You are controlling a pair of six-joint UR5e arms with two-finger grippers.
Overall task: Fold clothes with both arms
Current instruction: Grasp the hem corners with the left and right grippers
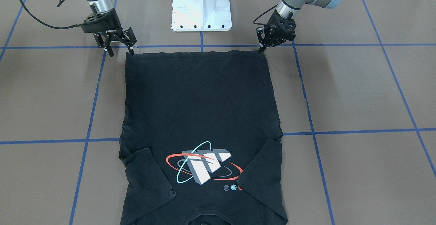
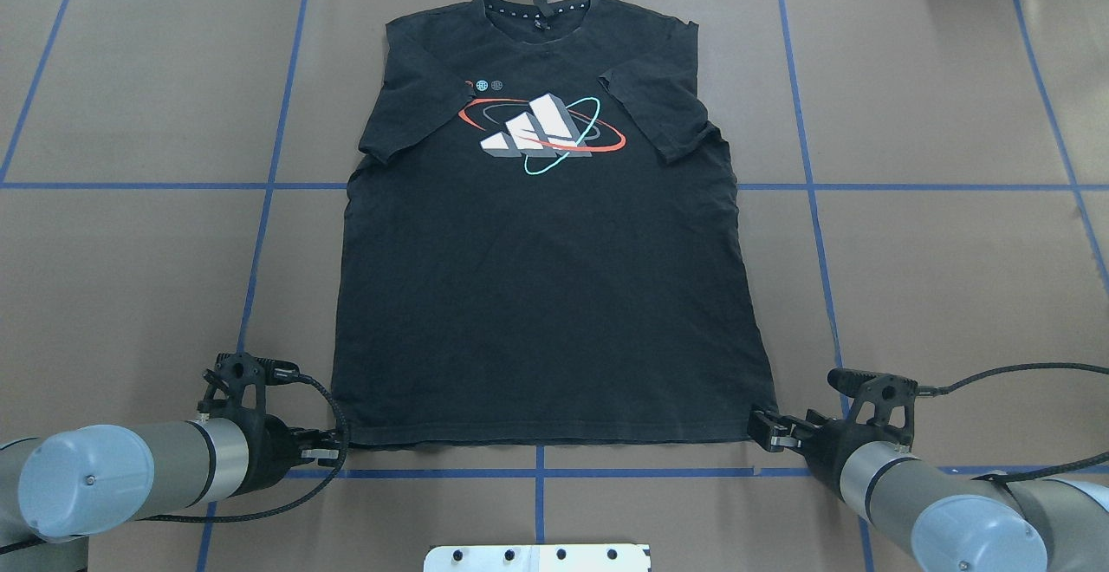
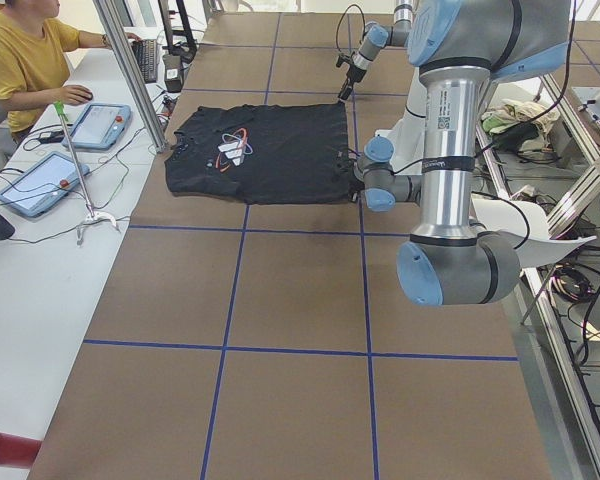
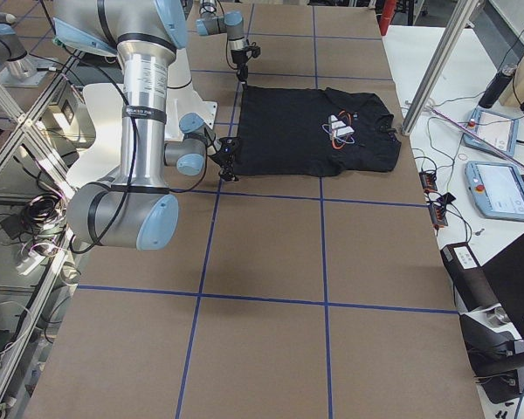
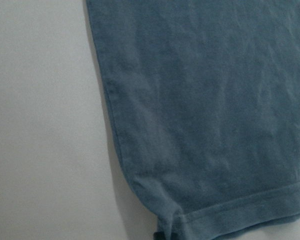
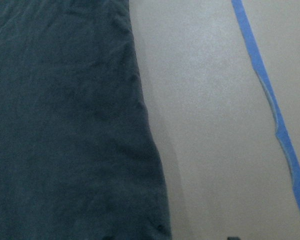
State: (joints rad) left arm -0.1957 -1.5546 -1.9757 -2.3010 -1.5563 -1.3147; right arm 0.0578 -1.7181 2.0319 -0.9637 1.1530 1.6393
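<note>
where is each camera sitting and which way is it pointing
Front-facing: across the table, facing the robot, looking down; T-shirt, white base, left hand on its right, right hand on its left.
Overhead: behind the robot, looking forward and down; left arm and right arm enter below.
Exterior left: table's left end, looking along it; left arm near, person opposite.
Exterior right: opposite end; right arm near.
Left wrist: down on a hem corner.
Right wrist: down on the T-shirt's side edge, blue tape.
Shared: front-facing and overhead both show both hands at the hem corners.
</note>
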